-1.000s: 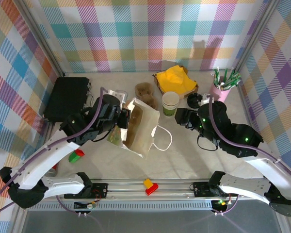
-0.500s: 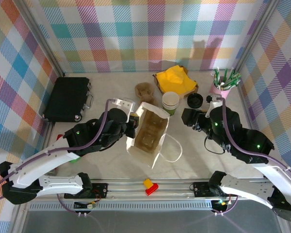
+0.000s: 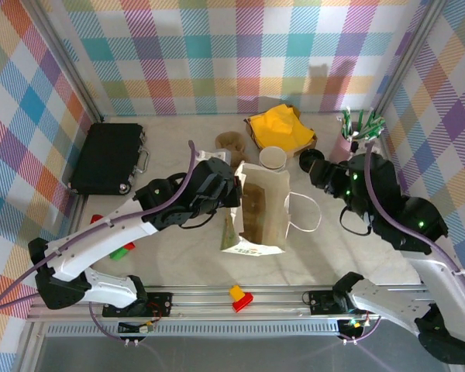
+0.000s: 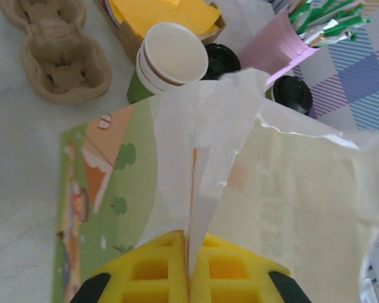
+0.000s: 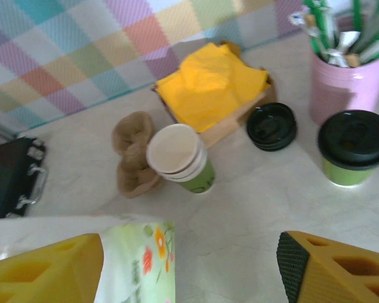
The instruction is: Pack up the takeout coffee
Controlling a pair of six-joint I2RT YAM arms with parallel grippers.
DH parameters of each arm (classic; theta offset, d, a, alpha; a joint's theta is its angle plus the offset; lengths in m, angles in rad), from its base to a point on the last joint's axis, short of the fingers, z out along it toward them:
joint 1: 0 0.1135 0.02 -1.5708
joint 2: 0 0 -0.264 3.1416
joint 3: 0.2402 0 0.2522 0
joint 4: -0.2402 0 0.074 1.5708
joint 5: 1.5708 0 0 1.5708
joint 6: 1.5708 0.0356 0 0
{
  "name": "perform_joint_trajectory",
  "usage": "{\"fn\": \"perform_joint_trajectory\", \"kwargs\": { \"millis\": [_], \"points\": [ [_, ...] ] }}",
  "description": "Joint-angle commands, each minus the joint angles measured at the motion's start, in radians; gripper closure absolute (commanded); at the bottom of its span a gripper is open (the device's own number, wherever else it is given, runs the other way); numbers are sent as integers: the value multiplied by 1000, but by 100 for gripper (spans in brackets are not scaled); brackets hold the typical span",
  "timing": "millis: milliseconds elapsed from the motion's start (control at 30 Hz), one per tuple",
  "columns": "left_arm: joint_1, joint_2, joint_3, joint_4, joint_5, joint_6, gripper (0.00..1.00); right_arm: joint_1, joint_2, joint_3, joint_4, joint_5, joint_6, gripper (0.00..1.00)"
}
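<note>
The takeout coffee (image 5: 354,149), a small green cup with a black lid, stands beside the pink straw cup (image 5: 346,88); its lid (image 4: 292,95) peeks over the bag's rim in the left wrist view. My left gripper (image 4: 189,273) is shut on the upper edge of the white paper bag (image 3: 262,214), which stands open in the middle of the table. My right gripper (image 5: 189,271) is open, well short of the coffee. A printed bag corner (image 5: 138,262) shows beyond its left finger (image 5: 44,270). From above, the right gripper (image 3: 318,172) sits just right of the bag.
A stack of cream cups in a green one (image 5: 178,154) stands behind the bag, with a brown cup carrier (image 5: 134,154) to its left. A loose black lid (image 5: 271,126) and yellow napkins (image 5: 208,85) lie farther back. A black case (image 3: 108,157) lies far left; small blocks (image 3: 240,297) sit near the front rail.
My left gripper has carried the bag to the right and turned it more upright. The right arm has drawn back toward the right wall and its jaws have spread wider.
</note>
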Motion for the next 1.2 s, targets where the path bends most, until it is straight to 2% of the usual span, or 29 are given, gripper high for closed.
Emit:
{"fn": "perform_joint_trajectory", "kwargs": {
  "millis": [0,167,367,700,767,867,1033,1167],
  "points": [
    [26,17,22,4,65,-93,100,-125,31,26,-61,-169,-56,24],
    [74,7,-67,72,134,-142,100,-265,92,19,-72,-277,-113,18],
    [140,-14,-131,81,208,-170,100,-419,144,-13,-63,-388,-146,16],
    [227,-35,-153,49,292,-117,100,-561,210,-97,-12,-423,-246,12],
    [232,-33,-163,88,345,-78,93,-593,229,-108,-2,-427,-267,12],
    [242,-24,-165,118,404,-47,78,-626,268,-109,13,-417,-301,11],
    [243,-28,-119,81,388,18,53,-657,332,-121,70,-402,-365,8],
    [245,-37,-49,12,338,94,43,-689,407,-107,96,-403,-404,6]
  ]
}}
